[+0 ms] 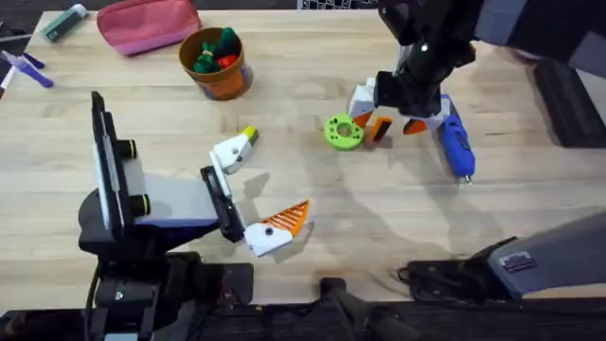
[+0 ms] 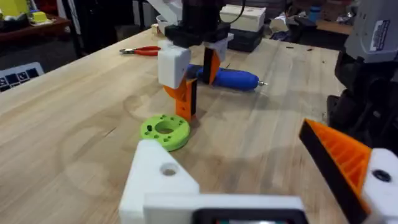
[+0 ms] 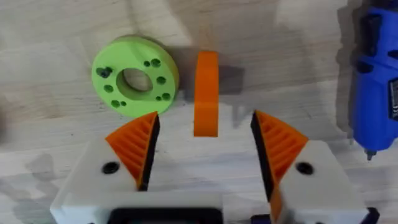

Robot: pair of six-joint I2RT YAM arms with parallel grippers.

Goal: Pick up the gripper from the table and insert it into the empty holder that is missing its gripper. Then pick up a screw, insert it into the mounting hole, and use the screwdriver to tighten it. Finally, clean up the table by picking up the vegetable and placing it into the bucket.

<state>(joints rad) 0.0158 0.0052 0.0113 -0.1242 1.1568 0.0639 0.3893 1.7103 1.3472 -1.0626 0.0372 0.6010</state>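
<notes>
Clearly the first step is in hand: the right gripper point(image 3: 205, 146), right of centre in the overhead frame, hangs with its jaws wide open and empty, straddling the orange gripper point(image 3: 206, 93), which stands on edge on the table point(image 1: 379, 227) just beside the green ring point(image 3: 134, 76). Next, I judge, it must drop a little and close squarely on the wedge. The left gripper point(image 1: 248, 189), lower left, carries the bare holder point(image 1: 231, 152); it grips nothing and sits open.

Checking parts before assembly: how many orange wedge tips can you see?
4. One loose gripper stands on the table beside the green ring, inside the open right pincer. Two are mounted on that pincer. One is on the left pincer, opposite its bare holder.
</notes>
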